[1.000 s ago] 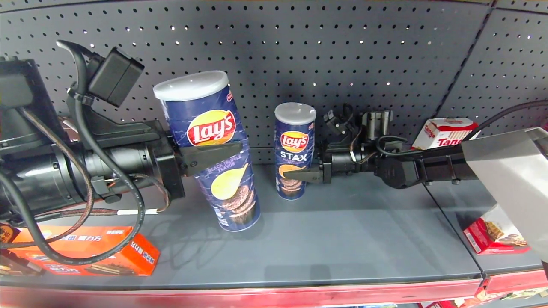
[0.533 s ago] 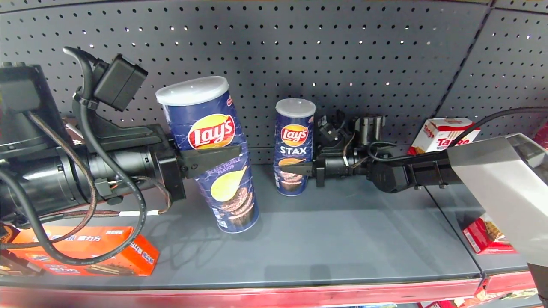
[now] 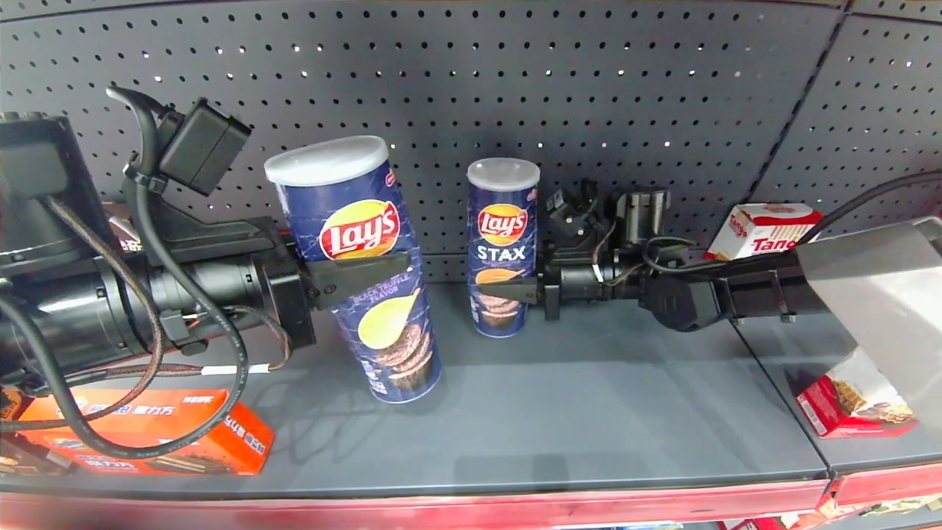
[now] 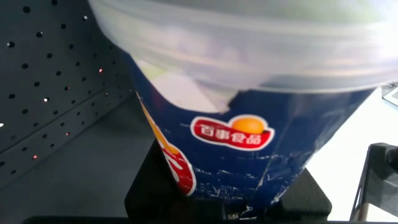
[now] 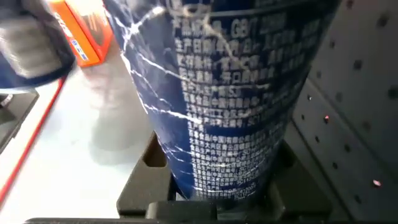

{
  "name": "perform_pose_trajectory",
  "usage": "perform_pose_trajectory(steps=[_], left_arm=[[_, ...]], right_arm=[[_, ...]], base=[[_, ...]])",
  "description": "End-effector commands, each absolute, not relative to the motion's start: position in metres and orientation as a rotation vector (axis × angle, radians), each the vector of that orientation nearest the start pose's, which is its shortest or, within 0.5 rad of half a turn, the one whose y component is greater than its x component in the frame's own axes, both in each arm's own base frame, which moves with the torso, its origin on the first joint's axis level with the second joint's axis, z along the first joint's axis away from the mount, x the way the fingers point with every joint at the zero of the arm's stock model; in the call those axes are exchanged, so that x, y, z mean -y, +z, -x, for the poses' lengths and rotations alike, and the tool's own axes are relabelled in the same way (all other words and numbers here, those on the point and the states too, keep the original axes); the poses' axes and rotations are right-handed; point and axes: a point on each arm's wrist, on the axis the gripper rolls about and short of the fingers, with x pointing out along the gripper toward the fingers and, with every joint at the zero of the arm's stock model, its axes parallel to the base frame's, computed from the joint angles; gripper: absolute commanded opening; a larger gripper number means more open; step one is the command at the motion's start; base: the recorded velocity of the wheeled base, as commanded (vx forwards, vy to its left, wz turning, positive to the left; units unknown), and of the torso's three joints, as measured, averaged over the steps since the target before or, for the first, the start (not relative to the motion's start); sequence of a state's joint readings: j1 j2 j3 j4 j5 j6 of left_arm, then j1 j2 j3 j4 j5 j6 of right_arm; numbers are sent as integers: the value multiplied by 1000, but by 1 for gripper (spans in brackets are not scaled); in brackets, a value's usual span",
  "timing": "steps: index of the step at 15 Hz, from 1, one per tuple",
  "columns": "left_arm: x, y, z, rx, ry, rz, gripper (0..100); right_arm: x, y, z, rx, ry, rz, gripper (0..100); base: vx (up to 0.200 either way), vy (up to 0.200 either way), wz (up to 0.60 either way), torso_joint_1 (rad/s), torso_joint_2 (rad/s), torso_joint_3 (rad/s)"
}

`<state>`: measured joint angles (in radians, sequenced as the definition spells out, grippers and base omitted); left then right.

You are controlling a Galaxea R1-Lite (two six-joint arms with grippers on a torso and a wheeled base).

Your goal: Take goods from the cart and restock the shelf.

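Two dark blue chip cans with clear lids are at the grey shelf (image 3: 589, 412). The larger, nearer can (image 3: 360, 272) leans with its top to the left and its base held above the shelf; my left gripper (image 3: 368, 269) is shut on its middle. The left wrist view shows that can (image 4: 249, 143) from the lid down. The farther can (image 3: 503, 246) stands upright near the pegboard, with my right gripper (image 3: 508, 291) shut on its lower half. Its printed side (image 5: 230, 93) shows close up in the right wrist view.
An orange box (image 3: 147, 434) lies at the shelf's front left under my left arm. A white and red box (image 3: 769, 228) stands at the back right, a red box (image 3: 846, 405) lies at the front right. The pegboard wall (image 3: 589, 96) closes the back.
My right gripper has closed on the farther can. The left gripper's can has sunk a little, still leaning.
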<state>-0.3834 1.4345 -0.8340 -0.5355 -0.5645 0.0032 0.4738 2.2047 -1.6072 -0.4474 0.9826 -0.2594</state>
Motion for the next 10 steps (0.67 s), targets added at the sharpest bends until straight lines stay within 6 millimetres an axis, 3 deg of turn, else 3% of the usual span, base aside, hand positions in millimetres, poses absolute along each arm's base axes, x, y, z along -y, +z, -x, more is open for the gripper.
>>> perform_pose_trajectory(steps=[1,2,7,10], left_arm=[[102,255,-222,-61,-948,2,0],[103,255,-222,-63,-949,2,0],[103,258,-222,-57,-948,0,0],[102,256,-222,-57,-945,0,0]], right_arm=[[-214,224,-363,94,1461,196,0],[-212,224,-358,114,1462,212,0],[-196,191,-282,128,1493,235,0],[-193,174,-264,117,1512,230,0]], base=[[0,0,0,0,0,0],[0,0,0,0,0,0],[0,0,0,0,0,0],[0,0,0,0,0,0]])
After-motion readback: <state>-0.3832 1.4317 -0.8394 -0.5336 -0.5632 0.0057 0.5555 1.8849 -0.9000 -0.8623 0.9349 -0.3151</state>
